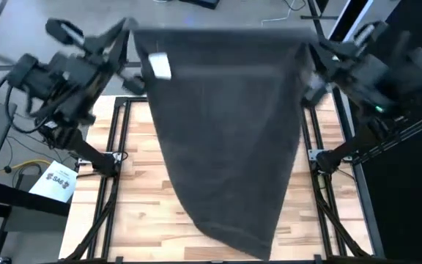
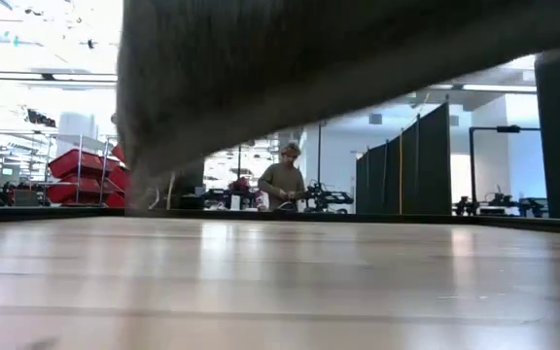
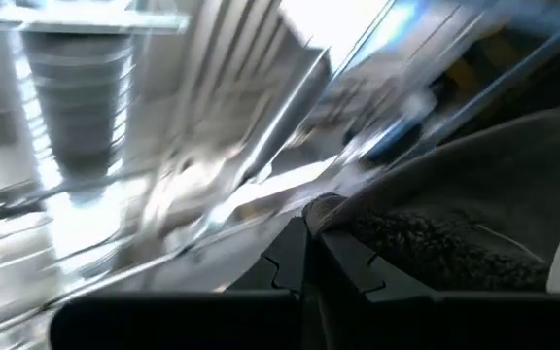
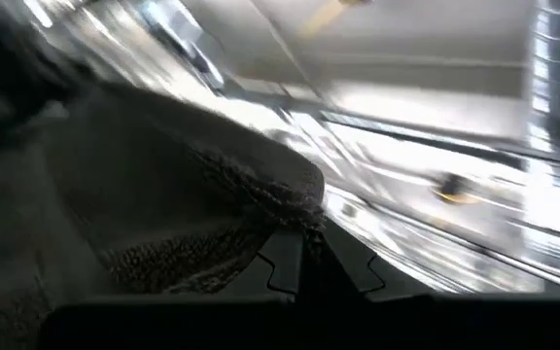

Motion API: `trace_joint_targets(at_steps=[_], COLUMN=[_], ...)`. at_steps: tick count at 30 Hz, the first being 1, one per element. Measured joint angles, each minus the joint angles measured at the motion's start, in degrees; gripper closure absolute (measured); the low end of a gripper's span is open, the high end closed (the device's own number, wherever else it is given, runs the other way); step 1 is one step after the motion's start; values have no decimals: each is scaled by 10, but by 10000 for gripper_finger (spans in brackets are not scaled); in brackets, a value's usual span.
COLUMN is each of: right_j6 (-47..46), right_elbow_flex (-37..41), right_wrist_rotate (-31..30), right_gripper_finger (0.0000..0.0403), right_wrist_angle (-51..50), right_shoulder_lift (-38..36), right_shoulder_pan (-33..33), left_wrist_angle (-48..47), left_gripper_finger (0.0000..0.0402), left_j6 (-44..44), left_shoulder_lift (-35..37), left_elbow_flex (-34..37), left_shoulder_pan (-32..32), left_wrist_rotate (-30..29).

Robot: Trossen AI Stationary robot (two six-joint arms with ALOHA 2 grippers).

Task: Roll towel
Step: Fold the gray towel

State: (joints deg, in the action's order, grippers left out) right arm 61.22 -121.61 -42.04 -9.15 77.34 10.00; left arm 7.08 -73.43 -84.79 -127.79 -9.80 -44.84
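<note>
Aloft, each end effector, left (image 1: pixel 132 38) and right (image 1: pixel 311 50), pinches a towel (image 1: pixel 226 139) corner; its white label (image 1: pixel 159 66) is unreadable.

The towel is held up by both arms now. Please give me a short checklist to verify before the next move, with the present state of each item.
1. Left gripper shut on a towel corner: ok.
2. Right gripper shut on the other corner: ok.
3. Top edge stretched straight between both grippers: ok.
4. Towel hanging flat, without twist: ok; white label shows near the left corner.
5. Lower edge clear of the table: ok in the low view.
6. Both lower corners level: not ok; the towel narrows to a single low point.
</note>
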Motion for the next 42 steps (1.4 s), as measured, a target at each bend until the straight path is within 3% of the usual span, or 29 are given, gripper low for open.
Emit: trace_joint_targets(at_steps=[4, 7, 10, 15, 20, 22, 25, 30, 32, 36, 42], right_j6=[-29, -28, -24, 11, 17, -52, -235, -566, -685, -817, -957], right_elbow_flex=[1, 1, -16, -92, -131, -132, -132, -129, -129, -80, 53], right_wrist_rotate=[33, 91, 143, 164, 93, 52, 27, 37, 63, 180, 237], right_gripper_finger=[397, 397, 397, 397, 397, 397, 397, 397, 397, 397, 397], right_wrist_angle=[-26, 10, 49, 43, -62, -159, -344, -676, -773, -791, -767], right_shoulder_lift=[12, 29, 47, 71, 63, 54, 51, 77, 89, 108, 143], right_shoulder_pan=[-136, -217, -249, -201, -85, -46, 1, 63, 97, 163, 254], left_wrist_angle=[-40, -56, -42, -32, -154, -239, -402, -733, -846, -947, -883], left_gripper_finger=[401, 401, 401, 401, 401, 401, 401, 401, 401, 401, 401], left_j6=[42, 77, 102, 140, 124, 135, 219, 495, 620, 799, 948], left_shoulder_lift=[-1, -3, -4, -4, -1, 0, -1, -6, -6, -7, -7], left_elbow_flex=[0, 0, 0, -28, -64, -72, -73, -56, -29, 52, 196], left_shoulder_pan=[109, 189, 235, 218, 144, 112, 72, 15, -16, -94, -211], left_wrist_rotate=[8, 81, 173, 255, 225, 183, 129, 122, 144, 232, 301])
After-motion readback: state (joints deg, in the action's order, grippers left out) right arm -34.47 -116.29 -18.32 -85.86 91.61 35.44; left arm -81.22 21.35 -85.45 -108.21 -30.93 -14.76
